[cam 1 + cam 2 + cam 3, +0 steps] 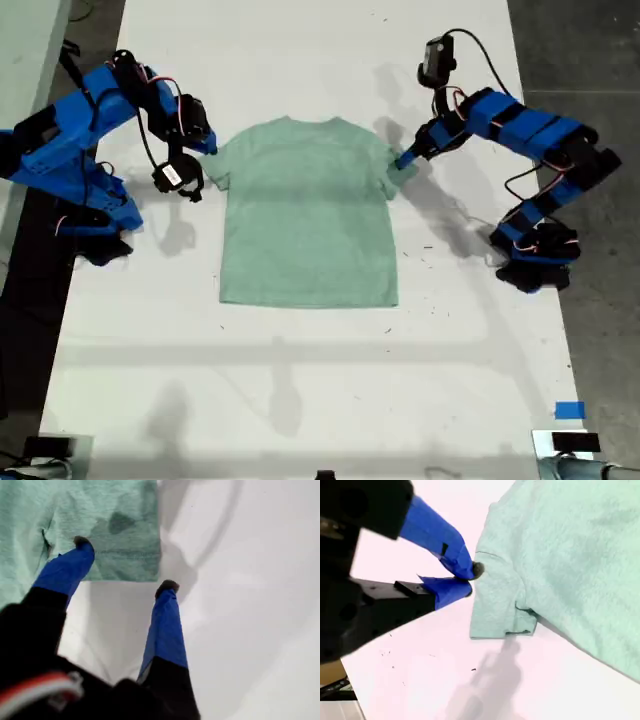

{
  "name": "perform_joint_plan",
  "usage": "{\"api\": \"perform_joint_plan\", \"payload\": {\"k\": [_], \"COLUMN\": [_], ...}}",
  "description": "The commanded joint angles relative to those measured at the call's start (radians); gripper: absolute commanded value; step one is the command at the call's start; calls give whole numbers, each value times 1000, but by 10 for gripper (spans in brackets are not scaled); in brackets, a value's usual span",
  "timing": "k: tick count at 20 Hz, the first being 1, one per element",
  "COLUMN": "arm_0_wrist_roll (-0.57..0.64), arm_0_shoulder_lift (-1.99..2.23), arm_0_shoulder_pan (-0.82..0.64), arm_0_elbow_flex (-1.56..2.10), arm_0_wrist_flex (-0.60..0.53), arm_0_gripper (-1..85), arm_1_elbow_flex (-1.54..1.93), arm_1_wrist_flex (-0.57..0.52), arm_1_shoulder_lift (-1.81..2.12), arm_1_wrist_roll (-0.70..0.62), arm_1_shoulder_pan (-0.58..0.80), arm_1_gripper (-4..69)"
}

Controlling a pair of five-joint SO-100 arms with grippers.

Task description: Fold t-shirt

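The t-shirt lies flat and face-up in the middle of the white counter, its collar toward twelve o'clock and its hem toward six in the exterior view.

My first gripper is at the shirt's nine o'clock side in the exterior view. Its jaws are spread apart, with one fingertip over the sleeve and the other over bare counter just past the sleeve's edge.

My second gripper is at the two o'clock side. Its jaws are pressed together on the edge of the other sleeve, which is bunched a little where they pinch it.

Both arms' bases sit on the counter well clear of the cloth, at about nine and three o'clock. A small blue tape patch lies on the counter near five o'clock, far from the shirt. Grey floor shows beyond the counter's three o'clock edge.
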Motion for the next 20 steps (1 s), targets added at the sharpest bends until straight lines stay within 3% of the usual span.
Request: {"api": "perform_joint_plan", "payload": {"k": [1,4,5,7,10,16,20], "arm_0_wrist_roll": [9,11,11,12,12,12,11], "arm_0_shoulder_lift": [3,-3,-8,-12,-12,-12,-12], "arm_0_shoulder_pan": [-11,-11,-11,-8,-2,6,11], "arm_0_elbow_flex": [-21,-21,-21,-21,-21,-17,-15], "arm_0_wrist_flex": [-18,-18,-18,-18,-15,-6,-8], "arm_0_gripper": [26,25,24,23,21,18,18], "arm_1_elbow_flex": [-17,-66,-69,-94,-133,-345,-503], "arm_1_wrist_flex": [-95,-98,-103,-83,-6,339,423], "arm_1_shoulder_lift": [-69,-155,-155,-173,-176,-25,2], "arm_1_wrist_roll": [-25,-26,-32,-3,-5,40,132], "arm_1_shoulder_pan": [17,6,6,18,20,3,-106], "arm_1_gripper": [303,275,224,11,-1,-2,-2]}}
